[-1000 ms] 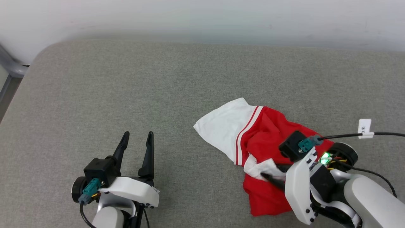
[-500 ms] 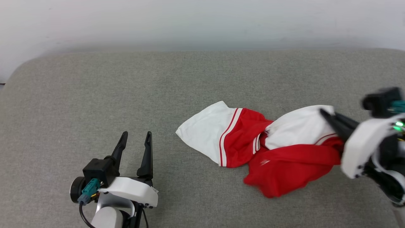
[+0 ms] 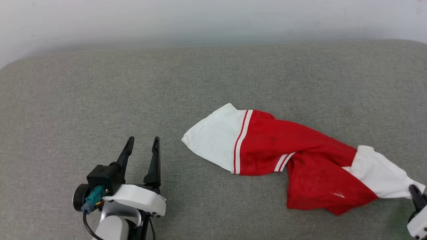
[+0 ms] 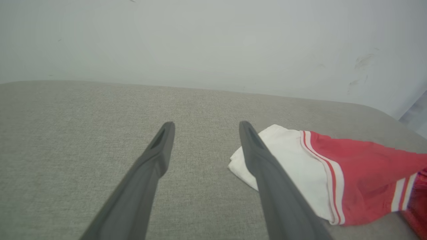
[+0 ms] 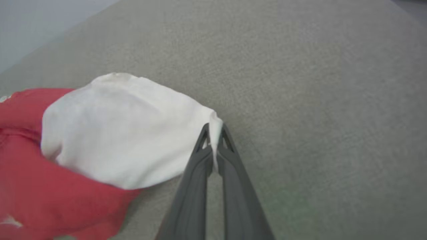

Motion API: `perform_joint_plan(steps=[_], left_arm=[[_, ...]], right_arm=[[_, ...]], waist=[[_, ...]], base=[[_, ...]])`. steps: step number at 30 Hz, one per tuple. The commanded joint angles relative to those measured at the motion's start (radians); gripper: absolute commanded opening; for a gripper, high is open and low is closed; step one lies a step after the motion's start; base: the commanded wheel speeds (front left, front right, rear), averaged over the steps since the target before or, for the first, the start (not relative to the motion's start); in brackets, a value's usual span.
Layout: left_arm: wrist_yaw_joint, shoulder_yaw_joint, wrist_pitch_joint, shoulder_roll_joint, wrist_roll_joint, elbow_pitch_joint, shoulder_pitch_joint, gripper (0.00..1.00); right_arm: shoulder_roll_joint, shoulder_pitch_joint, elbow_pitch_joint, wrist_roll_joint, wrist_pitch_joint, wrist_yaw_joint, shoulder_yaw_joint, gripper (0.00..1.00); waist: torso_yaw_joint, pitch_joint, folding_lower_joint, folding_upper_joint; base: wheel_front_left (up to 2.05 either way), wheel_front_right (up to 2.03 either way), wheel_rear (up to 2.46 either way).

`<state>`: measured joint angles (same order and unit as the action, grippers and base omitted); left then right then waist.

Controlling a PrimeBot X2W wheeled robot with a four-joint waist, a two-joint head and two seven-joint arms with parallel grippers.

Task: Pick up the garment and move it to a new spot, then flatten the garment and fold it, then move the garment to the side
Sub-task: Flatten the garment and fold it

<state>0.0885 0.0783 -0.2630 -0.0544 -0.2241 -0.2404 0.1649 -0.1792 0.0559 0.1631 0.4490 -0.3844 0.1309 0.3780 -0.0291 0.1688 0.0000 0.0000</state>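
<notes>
Grey fabric surface against pale wall

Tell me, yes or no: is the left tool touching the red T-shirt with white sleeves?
No: the left tool stands open over the bare grey fabric surface, well apart from the red T-shirt with white sleeves.

A grey woven cushion with rounded corners carries a red shirt with white, stripe-trimmed sleeves, lying crumpled and drawn out lengthwise across its right half.

The head view's corner cuts off the right gripper.
</notes>
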Motion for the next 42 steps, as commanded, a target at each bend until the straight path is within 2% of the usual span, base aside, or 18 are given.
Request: perform_joint_plan(steps=[1,3,4,5,14,21,27,34,42], left_arm=[[0.005,0.000,-0.003,-0.006,0.005,-0.003,0.013,1.00],[0.006,0.000,-0.003,-0.010,0.005,-0.004,0.015,1.00],[0.007,-0.001,-0.003,-0.012,0.006,-0.005,0.016,1.00],[0.006,-0.002,-0.003,-0.013,0.006,-0.006,0.015,1.00],[0.004,0.002,-0.003,-0.014,0.004,-0.018,0.002,1.00],[0.001,0.004,-0.003,-0.012,-0.003,-0.030,-0.014,1.00],[-0.003,0.005,-0.003,-0.014,-0.007,-0.041,-0.027,1.00],[-0.011,0.008,0.000,-0.019,-0.009,-0.056,-0.042,1.00],[0.000,0.037,0.062,-0.034,-0.010,-0.059,-0.023,1.00]], right_arm=[[0.020,-0.008,0.059,-0.019,0.039,-0.001,0.029,0.00],[0.038,0.003,0.116,-0.031,0.072,0.000,0.028,0.04],[0.049,0.017,0.153,-0.031,0.108,0.000,0.015,0.96],[0.053,0.022,0.163,-0.031,0.132,0.000,0.007,1.00],[0.079,0.049,0.134,-0.094,0.423,0.000,-0.007,1.00],[0.091,0.014,0.038,-0.186,0.510,0.000,-0.069,1.00],[0.097,-0.043,-0.076,-0.249,0.499,0.000,-0.191,1.00],[0.106,-0.119,-0.205,-0.292,0.433,-0.001,-0.323,1.00],[0.119,-0.179,-0.300,-0.282,0.369,-0.001,-0.383,1.00]], waist=[[-0.003,0.004,0.0000,0.0000],[-0.006,0.005,0.0000,0.0000],[-0.009,0.006,0.0000,0.0000],[-0.010,0.005,0.0000,0.0000],[-0.007,-0.018,0.0000,0.0000],[-0.002,-0.048,0.0000,0.0000],[-0.003,-0.079,0.0000,0.0000],[-0.010,-0.113,0.0000,0.0000],[-0.020,-0.127,0.0000,0.0000]], base=[[0.00,0.00,0.00],[0.00,0.00,0.00],[0.00,0.00,0.00],[0.00,0.00,0.00],[0.00,0.00,0.00],[0.00,0.00,0.00],[0.00,0.00,0.00],[0.00,0.00,0.00],[0.00,0.00,0.00]])
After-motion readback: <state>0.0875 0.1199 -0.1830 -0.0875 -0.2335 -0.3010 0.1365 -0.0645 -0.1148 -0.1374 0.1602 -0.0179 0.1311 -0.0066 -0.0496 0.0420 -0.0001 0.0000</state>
